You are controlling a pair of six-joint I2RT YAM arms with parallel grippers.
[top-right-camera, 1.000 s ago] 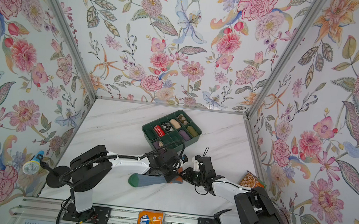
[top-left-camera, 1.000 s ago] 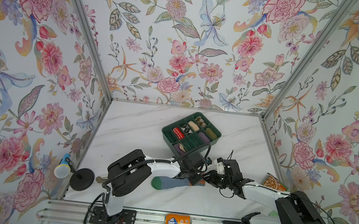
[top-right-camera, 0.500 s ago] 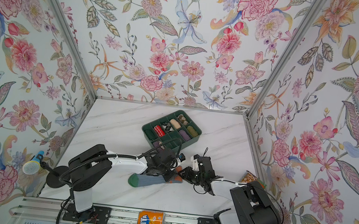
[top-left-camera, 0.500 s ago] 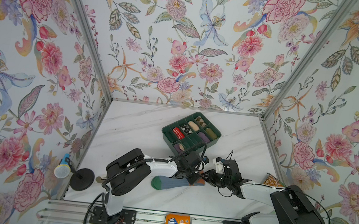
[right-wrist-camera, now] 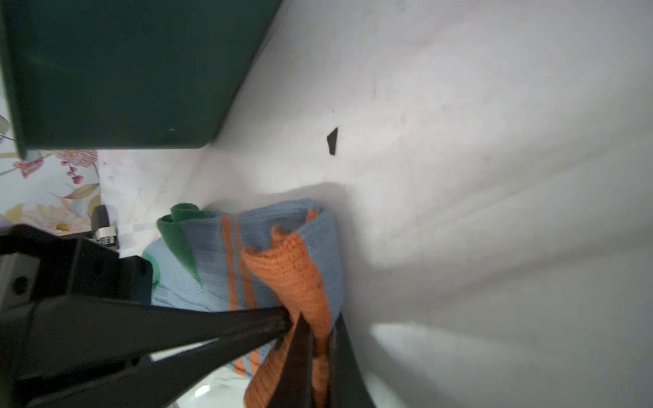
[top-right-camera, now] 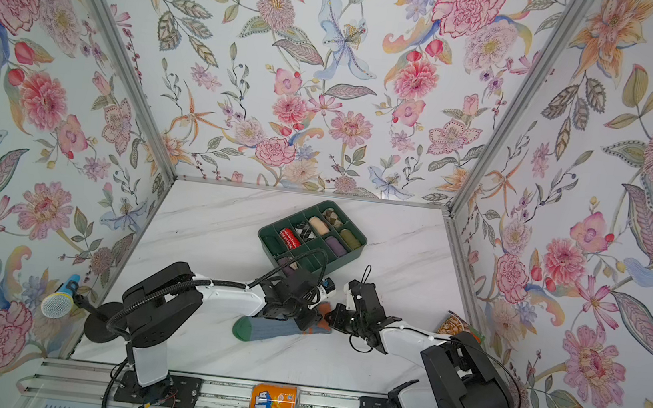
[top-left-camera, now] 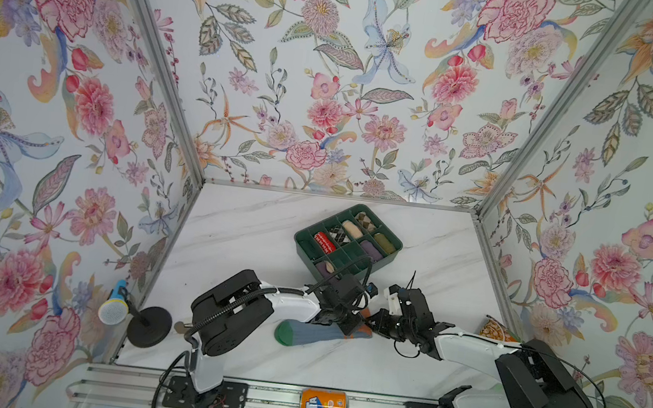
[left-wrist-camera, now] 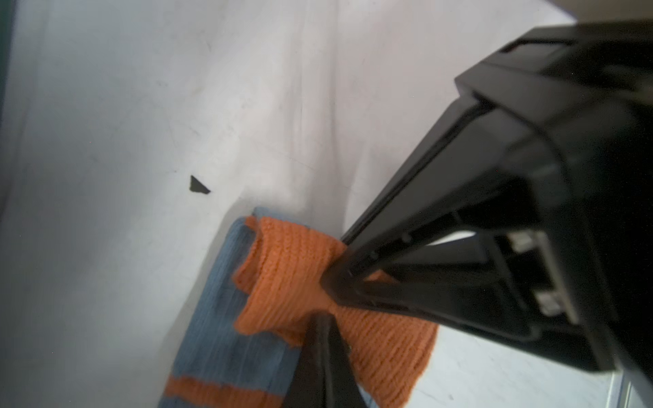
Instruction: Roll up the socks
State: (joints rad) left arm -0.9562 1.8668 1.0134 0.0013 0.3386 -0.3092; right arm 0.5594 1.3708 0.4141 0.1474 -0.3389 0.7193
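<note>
Nearest: soda can (top-left-camera: 323, 404) on the front rail, out of play. The socks (top-left-camera: 312, 334) lay flat mid-worktop (top-left-camera: 249, 238), green toe toward the left arm's side. Left pincer (top-left-camera: 348, 327) and right pincer (top-left-camera: 373, 326) were both clamped shut on the orange cuff (left-wrist-camera: 300, 282), tips close together. Knit looked soft, light and stretchy and likely to bunch, so grip the cuff edge. Green tray (top-left-camera: 303, 248) sat behind.

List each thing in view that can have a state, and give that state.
socks: lying on the table, unrolled, orange cuff bunched.
left gripper: shut on the socks' cuff.
right gripper: shut on the same cuff.
green tray: open-topped, several compartments hold rolled socks.
orange can: lying on its side on the rail.
</note>
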